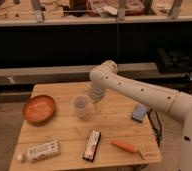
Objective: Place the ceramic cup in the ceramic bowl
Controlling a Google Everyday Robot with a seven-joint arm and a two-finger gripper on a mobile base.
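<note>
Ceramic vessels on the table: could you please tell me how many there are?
2: the ceramic bowl at the table's left edge and the ceramic cup mid-table, with the claw just right of it.

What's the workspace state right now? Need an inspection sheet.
Surface: pale wooden slatted table.
Job's things: small whitish-grey ceramic cup upright mid-table; shallow orange-brown ceramic bowl apart from it toward picture-left, nothing in it.
Clutter: white labelled bottle lying flat; black rectangular bar; orange carrot-like piece; blue block.
Grippers: gripper well above the table near the cup, on the side away from the bowl; contact unclear.
Cables: dark cable hanging by the table's right edge.
Surroundings: dark shelving behind.
</note>
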